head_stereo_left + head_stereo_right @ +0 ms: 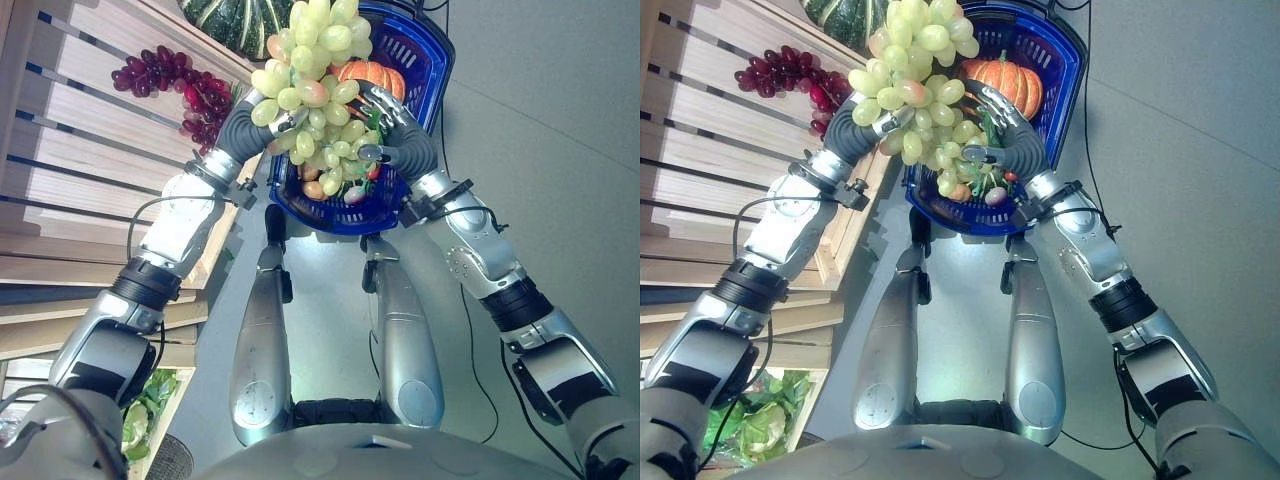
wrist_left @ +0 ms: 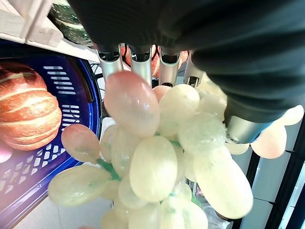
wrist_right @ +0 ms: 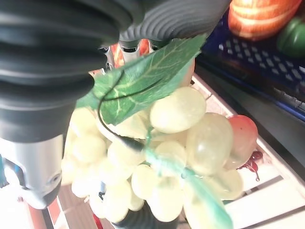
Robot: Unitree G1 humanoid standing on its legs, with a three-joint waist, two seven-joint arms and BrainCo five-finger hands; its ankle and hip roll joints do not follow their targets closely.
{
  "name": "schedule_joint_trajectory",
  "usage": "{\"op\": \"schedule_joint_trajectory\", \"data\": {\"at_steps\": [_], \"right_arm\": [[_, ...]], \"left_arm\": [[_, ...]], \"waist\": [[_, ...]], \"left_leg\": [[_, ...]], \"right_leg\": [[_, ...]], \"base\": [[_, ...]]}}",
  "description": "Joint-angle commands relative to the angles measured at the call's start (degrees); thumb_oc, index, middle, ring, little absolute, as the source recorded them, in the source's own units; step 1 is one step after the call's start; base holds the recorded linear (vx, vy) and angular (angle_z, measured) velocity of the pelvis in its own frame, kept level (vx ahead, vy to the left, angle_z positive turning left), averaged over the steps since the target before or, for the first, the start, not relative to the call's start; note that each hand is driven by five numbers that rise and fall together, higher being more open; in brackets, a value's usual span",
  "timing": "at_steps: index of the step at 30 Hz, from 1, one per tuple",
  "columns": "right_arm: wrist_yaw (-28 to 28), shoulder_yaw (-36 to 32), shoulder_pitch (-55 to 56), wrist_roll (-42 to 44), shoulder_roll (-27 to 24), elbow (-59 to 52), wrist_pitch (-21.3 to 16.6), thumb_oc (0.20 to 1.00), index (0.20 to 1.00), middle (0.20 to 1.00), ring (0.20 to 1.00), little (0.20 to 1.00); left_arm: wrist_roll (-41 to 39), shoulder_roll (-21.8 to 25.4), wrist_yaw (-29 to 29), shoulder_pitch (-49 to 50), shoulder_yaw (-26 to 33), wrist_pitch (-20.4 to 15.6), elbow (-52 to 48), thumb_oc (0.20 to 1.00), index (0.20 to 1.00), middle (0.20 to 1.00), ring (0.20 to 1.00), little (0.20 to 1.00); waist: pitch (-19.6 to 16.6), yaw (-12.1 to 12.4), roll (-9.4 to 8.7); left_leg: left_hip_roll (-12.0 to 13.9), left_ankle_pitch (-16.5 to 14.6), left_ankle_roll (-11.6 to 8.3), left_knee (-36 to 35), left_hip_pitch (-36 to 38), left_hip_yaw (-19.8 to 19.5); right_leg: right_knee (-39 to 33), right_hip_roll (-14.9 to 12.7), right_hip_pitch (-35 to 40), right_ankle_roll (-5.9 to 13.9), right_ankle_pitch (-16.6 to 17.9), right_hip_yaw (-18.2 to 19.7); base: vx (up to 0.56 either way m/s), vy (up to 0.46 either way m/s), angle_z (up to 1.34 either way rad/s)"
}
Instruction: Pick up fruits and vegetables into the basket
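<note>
While the fingers point(image 1: 287, 120) of the left hand point(image 1: 247, 118) curl round one side of a big bunch of green grapes point(image 1: 318, 85), the right hand point(image 1: 395, 130) is open at the other side, its fingers spread beside the lower grapes, so only the left hand grips the bunch. In the left wrist view the silver fingers come down behind the pale grapes, a few of them flushed pink, and press against them. In the right wrist view a green leaf point(image 3: 143, 81) and a pale green stem point(image 3: 186, 176) lie against the fruit next to the hand's ribbed cover.

The bunch hangs in the air in front of and just above a blue basket point(image 1: 425, 70), covering much of its opening. Inside the basket lies an orange pumpkin point(image 1: 375, 78), and some smaller fruits point(image 1: 330, 188) show at its near end under the grapes.

On the robot's left stands a wooden slatted shelf point(image 1: 70, 150). A bunch of dark red grapes point(image 1: 175, 78) lies on it, and a dark green striped squash point(image 1: 235, 20) sits farther along. Leafy greens point(image 1: 750, 425) show low down by the shelf's foot.
</note>
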Motion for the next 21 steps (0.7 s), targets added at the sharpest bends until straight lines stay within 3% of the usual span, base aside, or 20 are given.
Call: {"op": "schedule_joint_trajectory", "data": {"at_steps": [1, 20, 21], "right_arm": [[0.4, 1.7, -1.1, 1.2, -0.9, -7.4, 0.6, 1.000, 1.000, 1.000, 1.000, 1.000], [2.3, 6.6, -2.9, 4.0, -3.5, -7.1, 11.8, 1.000, 1.000, 1.000, 1.000, 1.000], [2.5, 6.8, -3.1, 4.4, -3.6, -7.2, 11.8, 0.878, 0.878, 0.878, 0.878, 0.878]], "left_arm": [[-1.0, 0.1, -2.1, -3.3, -0.7, -2.7, -7.6, 0.200, 0.200, 0.200, 0.200, 0.200], [0.8, 2.0, 0.2, -4.2, -1.5, -5.3, -13.2, 0.200, 0.200, 0.200, 0.200, 0.200], [0.9, 1.9, 0.1, -4.1, -1.5, -5.2, -13.4, 0.200, 0.200, 0.200, 0.200, 0.200]], "waist": [[-1.2, 0.0, 0.07], [-1.2, 0.9, -0.22], [-1.2, 0.9, -0.24]], "left_leg": [[-4.3, -2.7, 3.43, 1.0, 0.0, 3.4], [-4.8, -2.1, 3.48, 0.0, 0.2, 2.9], [-4.8, -2.1, 3.48, -0.1, 0.2, 2.9]], "right_leg": [[-0.1, 4.5, 4.2, -0.77, -4.3, -2.3], [-0.9, 4.7, 4.6, -0.94, -4.0, -2.8], [-1.0, 4.7, 4.7, -0.94, -4.0, -2.8]], "base": [[0.00, 0.000, 0.00], [0.00, 0.000, 0.00], [0.00, 0.000, 0.00]]}}
